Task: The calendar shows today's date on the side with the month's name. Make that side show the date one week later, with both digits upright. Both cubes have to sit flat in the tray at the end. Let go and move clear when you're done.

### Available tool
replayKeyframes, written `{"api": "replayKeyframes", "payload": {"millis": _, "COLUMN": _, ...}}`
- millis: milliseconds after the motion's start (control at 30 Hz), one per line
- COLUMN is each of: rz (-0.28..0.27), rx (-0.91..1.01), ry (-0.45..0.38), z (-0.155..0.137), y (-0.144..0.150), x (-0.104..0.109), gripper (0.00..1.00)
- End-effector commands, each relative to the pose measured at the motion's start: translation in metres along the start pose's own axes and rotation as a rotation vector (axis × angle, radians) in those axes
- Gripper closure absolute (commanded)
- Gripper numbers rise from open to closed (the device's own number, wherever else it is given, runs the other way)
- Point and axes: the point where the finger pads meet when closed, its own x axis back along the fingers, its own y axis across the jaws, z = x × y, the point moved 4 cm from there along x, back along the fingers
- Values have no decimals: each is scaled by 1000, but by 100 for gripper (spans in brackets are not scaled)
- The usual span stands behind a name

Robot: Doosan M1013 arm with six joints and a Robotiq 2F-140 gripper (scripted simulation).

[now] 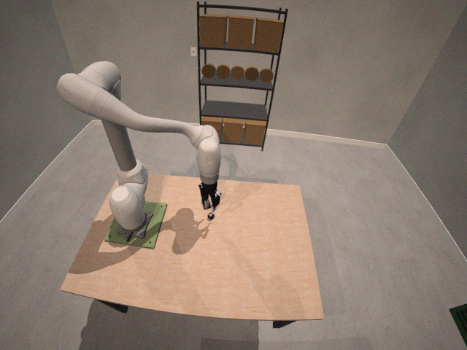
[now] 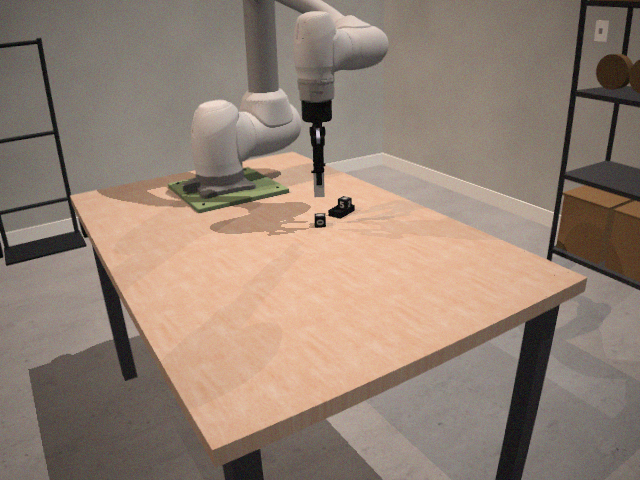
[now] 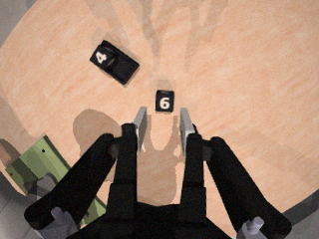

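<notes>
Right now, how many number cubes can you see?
2: one cube lies loose on the table, below the open jaws; the other cube sits in the tray.
</notes>
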Motion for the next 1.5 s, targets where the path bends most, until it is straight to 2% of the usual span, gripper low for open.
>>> {"api": "replayKeyframes", "payload": {"millis": 0, "rz": 0, "rx": 0, "ry": 0, "z": 0, "y": 0, "x": 0, "gripper": 65}}
{"api": "replayKeyframes", "payload": {"millis": 800, "rz": 0, "rx": 0, "ry": 0, "z": 0, "y": 0, "x": -2, "gripper": 65}}
{"api": "replayKeyframes", "payload": {"millis": 1467, "rz": 0, "rx": 0, "ry": 0, "z": 0, "y": 0, "x": -24, "gripper": 65}}
